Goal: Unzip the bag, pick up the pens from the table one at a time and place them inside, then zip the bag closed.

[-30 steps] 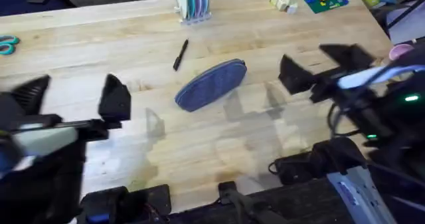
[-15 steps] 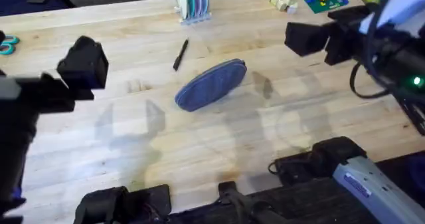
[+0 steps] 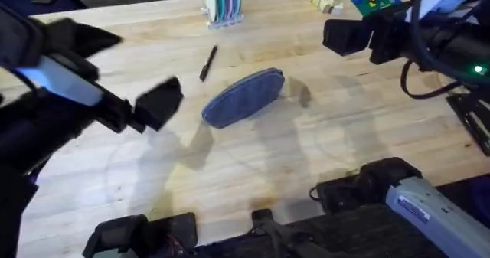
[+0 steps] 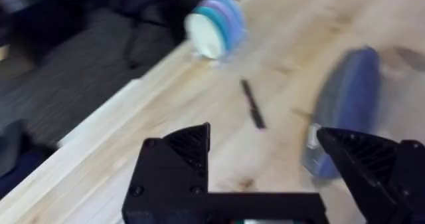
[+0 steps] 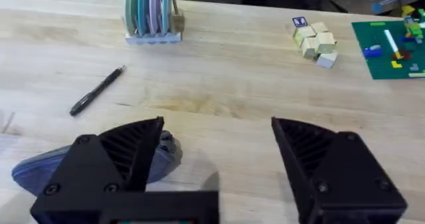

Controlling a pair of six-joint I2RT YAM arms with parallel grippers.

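The overhead camera looks down and forward across the bench [image 3: 321, 135]. Each wrist camera sits low behind its own claw, facing the far edge. All three take in the bag [image 3: 243, 97], pen [image 3: 208, 63] and plate rack [image 3: 222, 1]

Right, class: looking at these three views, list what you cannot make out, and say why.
- Bag zipper: open or closed, too blurred overhead and in the left wrist view.
- Bag's far end, right wrist view: hidden behind the right end effector.
- Pen cap or tip: too small.
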